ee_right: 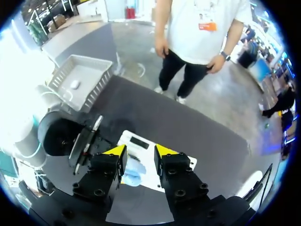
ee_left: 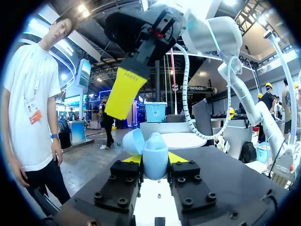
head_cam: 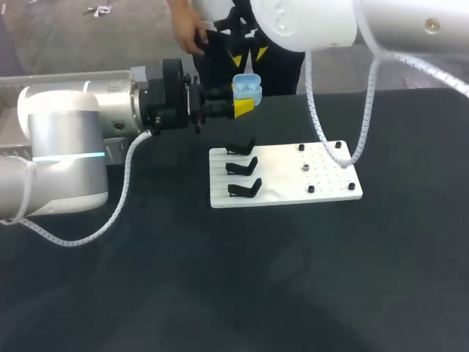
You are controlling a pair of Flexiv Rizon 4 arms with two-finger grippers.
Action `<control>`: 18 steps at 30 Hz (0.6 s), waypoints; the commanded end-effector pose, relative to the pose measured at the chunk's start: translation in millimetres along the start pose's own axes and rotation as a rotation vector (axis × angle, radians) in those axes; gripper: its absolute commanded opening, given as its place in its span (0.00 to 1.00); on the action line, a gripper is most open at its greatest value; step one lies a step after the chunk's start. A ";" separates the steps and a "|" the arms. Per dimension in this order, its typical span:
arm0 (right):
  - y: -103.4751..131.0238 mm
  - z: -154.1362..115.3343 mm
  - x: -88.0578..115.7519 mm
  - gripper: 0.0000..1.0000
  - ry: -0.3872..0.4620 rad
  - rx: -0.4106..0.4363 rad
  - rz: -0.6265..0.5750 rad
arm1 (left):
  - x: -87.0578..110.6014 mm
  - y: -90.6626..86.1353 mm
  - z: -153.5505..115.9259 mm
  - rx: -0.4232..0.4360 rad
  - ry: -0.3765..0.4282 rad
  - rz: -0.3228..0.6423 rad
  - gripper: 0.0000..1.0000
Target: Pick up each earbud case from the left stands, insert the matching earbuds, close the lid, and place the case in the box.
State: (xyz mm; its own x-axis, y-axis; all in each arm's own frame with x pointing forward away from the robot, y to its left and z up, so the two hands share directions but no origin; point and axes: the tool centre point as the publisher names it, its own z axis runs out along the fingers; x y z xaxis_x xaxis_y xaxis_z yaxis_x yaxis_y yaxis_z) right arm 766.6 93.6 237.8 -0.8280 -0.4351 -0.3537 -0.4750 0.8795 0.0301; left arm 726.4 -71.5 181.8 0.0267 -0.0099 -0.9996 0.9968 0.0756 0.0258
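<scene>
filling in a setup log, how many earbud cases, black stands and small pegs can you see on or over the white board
blue earbud case: 1
black stands: 3
small pegs: 5 (4 black, 1 grey; the cable may hide more)
white board: 1
total: 10

The blue case (ee_right: 133,173) shows only partly, apparently tucked behind a finger of the left gripper.
</scene>
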 end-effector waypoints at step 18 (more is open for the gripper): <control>-4.4 17.4 21.3 0.37 0.046 -0.022 0.080 | -0.3 -1.2 0.1 -0.005 0.000 0.001 0.00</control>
State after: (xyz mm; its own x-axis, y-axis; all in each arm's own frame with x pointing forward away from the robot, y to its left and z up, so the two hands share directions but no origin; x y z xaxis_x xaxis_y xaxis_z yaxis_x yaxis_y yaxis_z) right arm 766.6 86.6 213.5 -0.8792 -0.3773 -0.2909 -0.4154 0.9061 0.0801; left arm 726.1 -71.7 181.5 0.0264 -0.0099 -0.9996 0.9968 0.0751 0.0256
